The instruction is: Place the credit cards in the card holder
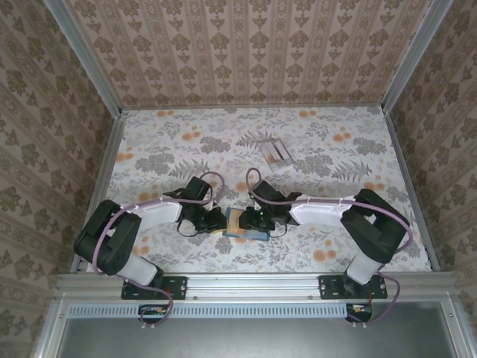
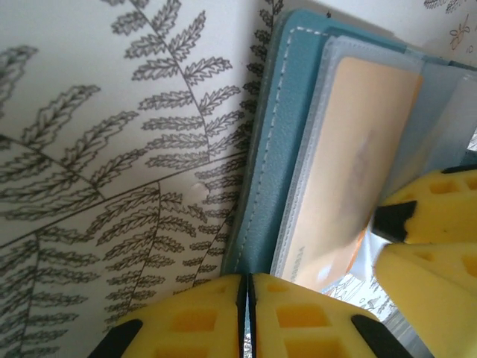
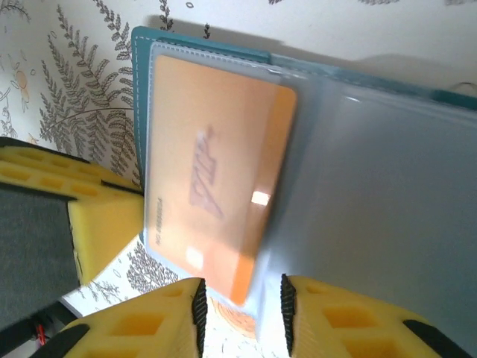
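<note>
Holder: the card holder (image 2: 261,149) is lying open near the front of the counter (image 2: 112,149), between both arms, w/ its clear sleeve (image 3: 373,186) facing up.
Card: the orange card (image 3: 216,164) is sitting in the sleeve squarely, its corners within the holder's edges.
L pincer: the left pincer (image 2: 247,294) is opening at the holder's teal rim, as far as can be judged.
R pincer: the right pincer (image 3: 241,298) is standing spread, over the sleeve's edge by the card's corner w/o pinching it.
Risk 1: a card is prob. going to jam if pushed in askew, and the sleeve may buckle.
Risk 2: the L pincer is opening at the thin rim, so a push could be pivoting or slipping the holder.
Risk 3: the pincers are working v. close, so fingers may bump.
Remaining: the spare cards (image 1: 274,153) are lying well apart, farther back.
</note>
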{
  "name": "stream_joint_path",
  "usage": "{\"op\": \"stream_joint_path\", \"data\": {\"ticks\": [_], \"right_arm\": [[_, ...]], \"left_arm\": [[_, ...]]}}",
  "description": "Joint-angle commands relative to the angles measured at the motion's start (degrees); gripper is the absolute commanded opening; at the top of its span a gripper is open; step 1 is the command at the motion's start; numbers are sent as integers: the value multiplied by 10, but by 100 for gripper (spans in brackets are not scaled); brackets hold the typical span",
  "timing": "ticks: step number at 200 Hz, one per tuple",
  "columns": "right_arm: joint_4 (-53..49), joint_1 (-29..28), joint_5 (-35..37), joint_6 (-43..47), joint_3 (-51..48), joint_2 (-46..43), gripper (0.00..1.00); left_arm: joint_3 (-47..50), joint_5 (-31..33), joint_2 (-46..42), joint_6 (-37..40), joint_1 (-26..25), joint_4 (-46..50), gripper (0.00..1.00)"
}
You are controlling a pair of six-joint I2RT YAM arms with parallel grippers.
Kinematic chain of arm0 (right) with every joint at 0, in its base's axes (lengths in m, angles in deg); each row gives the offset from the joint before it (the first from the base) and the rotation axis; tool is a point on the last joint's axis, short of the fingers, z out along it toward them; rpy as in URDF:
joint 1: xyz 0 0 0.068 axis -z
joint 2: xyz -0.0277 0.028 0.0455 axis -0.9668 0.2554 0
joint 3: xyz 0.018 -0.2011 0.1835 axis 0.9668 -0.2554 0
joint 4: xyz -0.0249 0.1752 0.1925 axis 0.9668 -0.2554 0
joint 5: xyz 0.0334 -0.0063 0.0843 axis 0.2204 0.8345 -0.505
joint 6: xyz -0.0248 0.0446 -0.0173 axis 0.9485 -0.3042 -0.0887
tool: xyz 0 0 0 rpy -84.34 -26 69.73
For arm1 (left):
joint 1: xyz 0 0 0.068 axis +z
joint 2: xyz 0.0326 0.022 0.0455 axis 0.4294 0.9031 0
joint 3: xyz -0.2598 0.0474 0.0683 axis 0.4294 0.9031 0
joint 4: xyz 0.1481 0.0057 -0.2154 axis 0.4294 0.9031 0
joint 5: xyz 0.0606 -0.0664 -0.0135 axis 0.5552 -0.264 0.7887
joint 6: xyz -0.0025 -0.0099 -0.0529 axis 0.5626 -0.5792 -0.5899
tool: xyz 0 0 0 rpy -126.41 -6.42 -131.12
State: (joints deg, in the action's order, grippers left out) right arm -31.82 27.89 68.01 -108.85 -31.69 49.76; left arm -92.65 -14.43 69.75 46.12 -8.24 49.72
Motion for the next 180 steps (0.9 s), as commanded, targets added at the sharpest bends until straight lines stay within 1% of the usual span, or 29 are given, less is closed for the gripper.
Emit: {"op": "stream_joint_path", "data": {"ticks": [1,28,53,80,103,180], "right_arm": [[-74,-2,45,16,1,-44,38],[-89,-3,56,1,-19,-74,41],[-86,-4,64,-17,-35,-76,42],[-92,-4,83,-23,-40,-70,42],[-90,-4,84,-25,-44,-64,43],[-70,-4,82,-32,-48,-39,40]], "left_arm": [[6,32,-29,-14,3,37,16],[6,33,-48,-20,4,41,17],[8,38,-55,-23,4,37,17],[1,62,-43,-8,4,56,19],[1,74,-29,1,4,50,21],[5,54,4,-3,2,19,20]]}}
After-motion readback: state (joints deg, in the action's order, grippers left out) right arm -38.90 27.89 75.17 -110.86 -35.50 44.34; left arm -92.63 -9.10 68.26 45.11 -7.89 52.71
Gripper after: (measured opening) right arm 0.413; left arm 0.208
